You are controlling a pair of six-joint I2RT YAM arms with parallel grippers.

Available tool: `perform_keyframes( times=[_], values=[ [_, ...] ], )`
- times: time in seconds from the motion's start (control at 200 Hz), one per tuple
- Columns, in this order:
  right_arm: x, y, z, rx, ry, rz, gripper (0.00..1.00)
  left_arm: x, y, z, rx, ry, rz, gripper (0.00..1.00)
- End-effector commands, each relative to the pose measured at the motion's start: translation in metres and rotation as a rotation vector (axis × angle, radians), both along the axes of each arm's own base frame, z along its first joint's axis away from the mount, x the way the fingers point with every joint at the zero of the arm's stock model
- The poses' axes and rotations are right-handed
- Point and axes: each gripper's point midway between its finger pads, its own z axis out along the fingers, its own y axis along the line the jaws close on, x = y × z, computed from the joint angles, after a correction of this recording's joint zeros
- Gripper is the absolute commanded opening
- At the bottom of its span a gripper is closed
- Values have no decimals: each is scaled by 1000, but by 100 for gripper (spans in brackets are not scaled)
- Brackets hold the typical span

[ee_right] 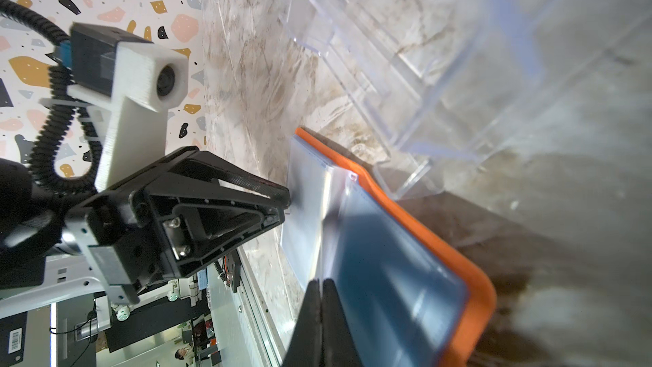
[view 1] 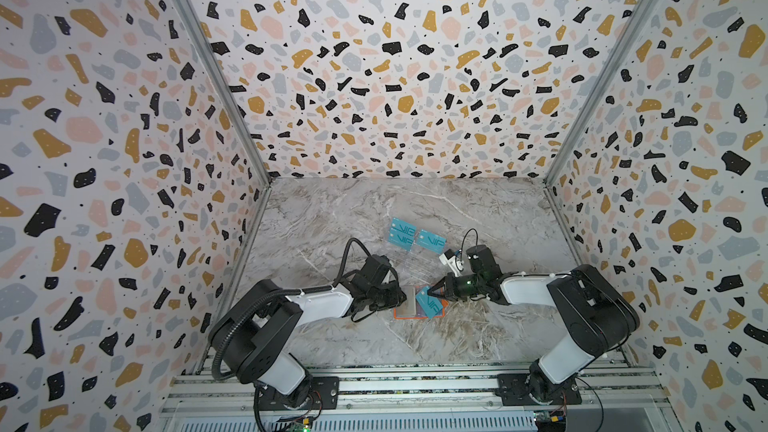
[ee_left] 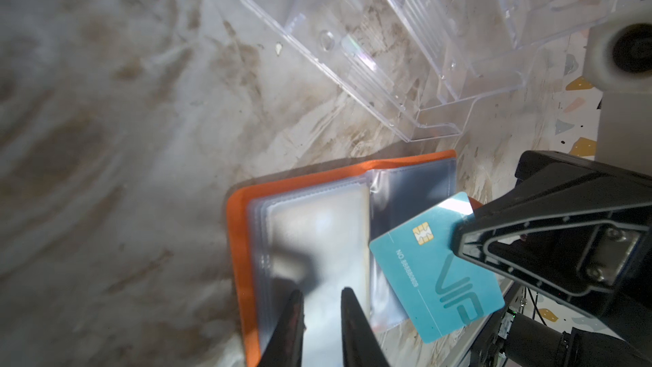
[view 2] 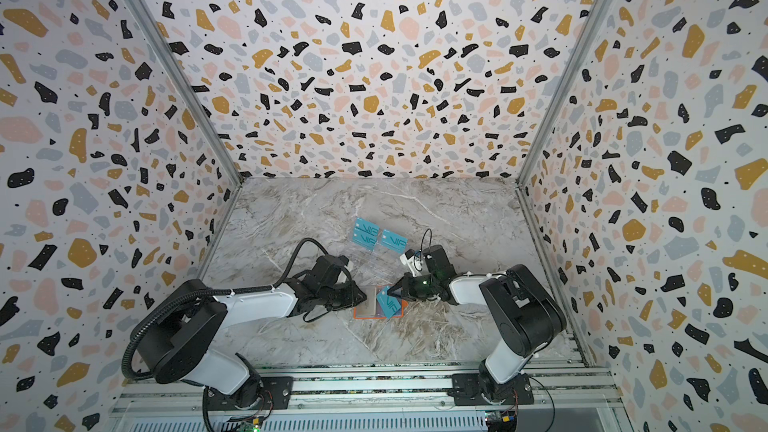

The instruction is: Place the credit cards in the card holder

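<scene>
Left side first: the left gripper (view 1: pixel 400 297) is down at the left edge of the card holder (view 1: pixel 398 316), jaws a sliver apart. Whether they pinch the sleeves (ee_left: pixel 317 234) I cannot tell. The holder lies open and flat on the marble table (view 1: pixel 478 338), front of centre, with an orange cover and a stack of cloudy bluish sleeves inside. Tilted over its right half is the held card (view 1: pixel 431 305), teal with big VIP lettering. The right gripper (view 1: pixel 430 292) is clenched tight on that card's edge.

Room to move: the clear acrylic stand (view 1: pixel 411 263) sits just behind the holder, its foot near the holder's far corner. Bare marble lies in front and to both sides, with the walls well apart.

The left wrist view alone gives the card's gold chip and number line. The right wrist view shows the left gripper's tips touching the edge of the sleeve stack. Only the top views catch the loose cards (view 1: pixel 402 232), teal too, at the stand's far side. Whether they lie on it or on the table I cannot tell.
</scene>
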Motion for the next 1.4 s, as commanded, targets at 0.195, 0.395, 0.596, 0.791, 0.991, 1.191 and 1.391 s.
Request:
perform_keyframes(
  times=[0.195, 0.395, 0.596, 0.791, 0.991, 1.191, 1.391],
  values=[
    [1, 6, 7, 21, -16, 13, 0, -6, 9, -9, 42, 4, 3, 22],
    [2, 7, 1, 8, -4, 8, 0, -7, 9, -9, 39, 7, 9, 22],
    [4, 4, -5, -27, 4, -20, 0, -7, 10, -7, 34, 7, 15, 23],
    [7, 7, -9, -66, -2, -23, 0, -7, 9, -6, 26, 2, 16, 23],
    [9, 9, -8, -104, -12, -39, 0, -8, 9, -4, 14, 0, 18, 23],
    [10, 14, -7, -82, -13, -58, 0, -10, 10, -5, 8, 0, 18, 23],
    [8, 16, -7, -72, -7, -98, 0, -11, 9, -5, -2, 1, 17, 23]
  ],
)
